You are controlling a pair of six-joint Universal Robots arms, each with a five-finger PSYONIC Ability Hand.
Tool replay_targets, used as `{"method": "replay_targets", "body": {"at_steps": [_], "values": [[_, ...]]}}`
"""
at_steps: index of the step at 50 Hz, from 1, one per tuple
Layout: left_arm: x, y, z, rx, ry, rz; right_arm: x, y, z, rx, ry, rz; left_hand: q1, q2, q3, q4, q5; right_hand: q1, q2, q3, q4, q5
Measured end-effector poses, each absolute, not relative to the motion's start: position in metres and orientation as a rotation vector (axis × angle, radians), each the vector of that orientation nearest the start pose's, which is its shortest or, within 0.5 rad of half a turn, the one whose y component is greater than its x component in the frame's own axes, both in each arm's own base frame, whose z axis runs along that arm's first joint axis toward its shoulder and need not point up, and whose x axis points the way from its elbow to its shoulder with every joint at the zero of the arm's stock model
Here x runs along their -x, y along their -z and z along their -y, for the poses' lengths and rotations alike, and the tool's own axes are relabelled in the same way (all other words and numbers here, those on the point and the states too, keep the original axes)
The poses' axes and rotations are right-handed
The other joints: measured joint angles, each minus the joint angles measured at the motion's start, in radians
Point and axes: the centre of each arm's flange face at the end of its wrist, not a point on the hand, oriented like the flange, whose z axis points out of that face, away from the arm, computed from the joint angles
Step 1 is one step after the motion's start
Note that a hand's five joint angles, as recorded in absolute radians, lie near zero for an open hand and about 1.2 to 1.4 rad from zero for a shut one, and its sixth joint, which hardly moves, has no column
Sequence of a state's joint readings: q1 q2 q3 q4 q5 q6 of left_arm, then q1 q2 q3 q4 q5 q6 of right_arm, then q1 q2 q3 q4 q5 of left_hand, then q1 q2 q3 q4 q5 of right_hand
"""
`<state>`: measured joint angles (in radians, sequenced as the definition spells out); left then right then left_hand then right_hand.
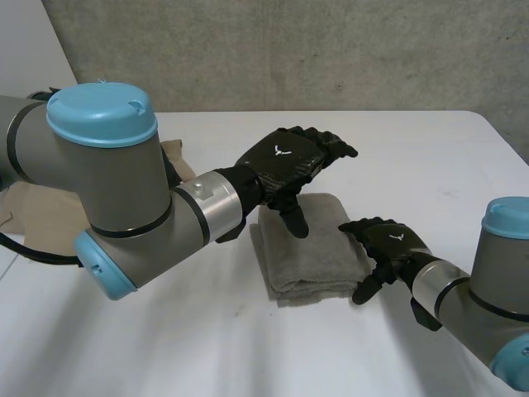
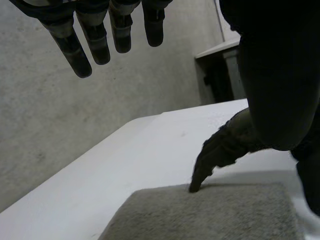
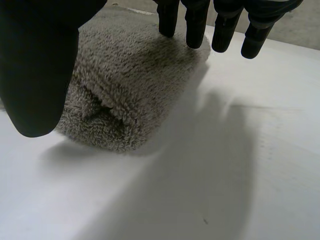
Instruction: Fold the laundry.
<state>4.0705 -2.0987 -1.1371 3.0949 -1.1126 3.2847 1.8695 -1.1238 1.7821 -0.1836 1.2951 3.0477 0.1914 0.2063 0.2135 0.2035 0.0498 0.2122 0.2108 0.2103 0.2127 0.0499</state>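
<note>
Near the middle of the white desk (image 1: 248, 347), a grey towel (image 1: 310, 256) is seen lying folded into a thick rectangular pad, with its layered edges turned toward the near side. Above the towel's far left part, the left robot hand (image 1: 285, 161) is held clear of the cloth with its back upward. Its fingers are stretched out nearly straight and its thumb is pointed down toward the towel, so the hand is wide and nothing is gripped. In the left wrist view those fingers (image 2: 95, 45) are shown hanging straight and apart, and the towel (image 2: 215, 215) is seen below the palm.

At the towel's right edge the right robot hand (image 1: 388, 244) is placed low, its fingers loosely extended and its thumb lowered toward the desk just beside the towel's near right corner. One of its fingertips is shown touching the towel's edge in the left wrist view, where this hand (image 2: 222, 147) reaches in from the side. In the right wrist view its fingers (image 3: 195, 25) are seen straight over the towel's top (image 3: 125, 85), the thumb is set apart beside the rounded fold, and nothing is enclosed.

A beige cloth (image 1: 37, 211) is seen at the desk's left side, partly hidden behind the left arm (image 1: 124, 198) and well apart from the towel.
</note>
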Motion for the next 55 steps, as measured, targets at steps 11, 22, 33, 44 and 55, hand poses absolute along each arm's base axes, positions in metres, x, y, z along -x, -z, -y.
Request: {"method": "replay_targets", "body": {"at_steps": [11, 22, 33, 44, 55], "values": [[0.382, -0.245, 0.219, 1.096, -1.501, 1.632, -0.26, -0.112, 0.262, 0.691, 1.447, -2.253, 0.0, 0.0, 0.0, 0.0, 0.0, 0.383, 0.423, 0.418, 0.415, 0.386], [0.383, -0.246, 0.218, 1.097, -1.508, 1.626, -0.266, -0.12, 0.285, 0.655, 1.58, -2.195, 0.0, 0.0, 0.0, 0.0, 0.0, 0.661, 0.906, 0.928, 0.982, 0.898], [0.386, -0.26, 0.22, 1.092, -1.551, 1.581, -0.234, -0.139, 0.387, 0.443, 1.903, -2.188, 0.0, 0.0, 0.0, 0.0, 0.0, 0.661, 0.906, 0.929, 0.984, 0.929], [0.391, -0.27, 0.217, 1.082, -1.565, 1.543, -0.159, -0.136, 0.498, 0.168, 2.166, -2.251, 0.0, 0.0, 0.0, 0.0, 0.0, 0.661, 0.906, 0.95, 0.984, 0.936], [0.393, -0.273, 0.212, 1.083, -1.561, 1.529, -0.08, -0.131, 0.55, -0.002, 2.289, -2.313, 0.0, 0.0, 0.0, 0.0, 0.0, 0.661, 0.906, 0.95, 0.985, 0.935]]}}
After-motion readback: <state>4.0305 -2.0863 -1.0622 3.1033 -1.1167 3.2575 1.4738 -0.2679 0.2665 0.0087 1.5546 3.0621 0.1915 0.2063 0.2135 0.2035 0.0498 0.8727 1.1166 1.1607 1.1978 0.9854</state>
